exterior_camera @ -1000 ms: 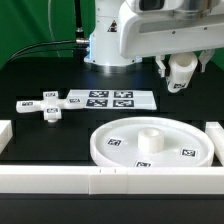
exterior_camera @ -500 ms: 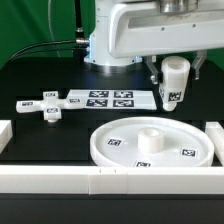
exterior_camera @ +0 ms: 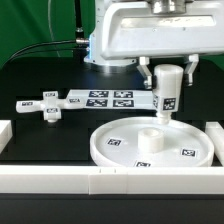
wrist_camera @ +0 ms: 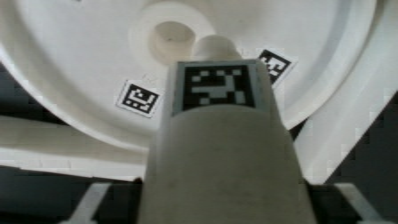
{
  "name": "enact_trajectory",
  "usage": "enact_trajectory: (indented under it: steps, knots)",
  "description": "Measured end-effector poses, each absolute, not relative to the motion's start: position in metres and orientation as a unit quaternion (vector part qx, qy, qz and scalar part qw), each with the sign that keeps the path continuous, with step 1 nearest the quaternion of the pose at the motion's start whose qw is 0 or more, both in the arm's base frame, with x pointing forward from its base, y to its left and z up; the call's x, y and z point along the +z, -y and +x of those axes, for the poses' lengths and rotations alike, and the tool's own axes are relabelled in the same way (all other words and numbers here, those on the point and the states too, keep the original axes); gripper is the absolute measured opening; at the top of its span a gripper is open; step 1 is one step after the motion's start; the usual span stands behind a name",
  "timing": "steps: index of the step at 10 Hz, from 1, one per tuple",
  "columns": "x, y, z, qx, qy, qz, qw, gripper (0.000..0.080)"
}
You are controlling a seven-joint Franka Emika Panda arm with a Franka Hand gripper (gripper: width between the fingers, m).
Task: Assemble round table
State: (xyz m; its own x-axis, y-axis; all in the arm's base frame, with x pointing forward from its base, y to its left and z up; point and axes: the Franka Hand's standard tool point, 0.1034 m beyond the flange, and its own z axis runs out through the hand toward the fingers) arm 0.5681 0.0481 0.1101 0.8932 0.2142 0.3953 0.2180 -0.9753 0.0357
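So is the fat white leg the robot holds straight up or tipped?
Tipped: the short white plastic cylinder leg hangs at a slant above the large white round disc.

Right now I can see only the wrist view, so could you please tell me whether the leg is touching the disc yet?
Observer: No. In the exterior view the leg hangs tipped in the fingers, clear above the disc.
Operator: Thank you. Where is the cross-shaped foot?
Observer: The foot lies on the table, off the disc toward the exterior view's left, next to the end of the marker board.
Operator: Is anything in front of the disc?
Observer: Yes, a long white rail runs along the near edge.
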Motion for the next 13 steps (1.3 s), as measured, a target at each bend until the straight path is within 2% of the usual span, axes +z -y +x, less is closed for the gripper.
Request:
enact_trajectory:
  steps: [1, 5, 7, 13]
  knots:
    - [0.11, -0.044, 0.572, -0.216, 0.13, -0.968, -0.004, 0.0409]
    - [0.107, -0.047, 0.572, -0.214, 0.136, -0.967, -0.004, 0.0409]
    - [0.097, -0.042, 0.569, -0.207, 0.137, -0.969, -0.005, 0.0409]
    - [0.087, -0.038, 0.565, -0.199, 0.135, -0.971, -0.005, 0.0409]
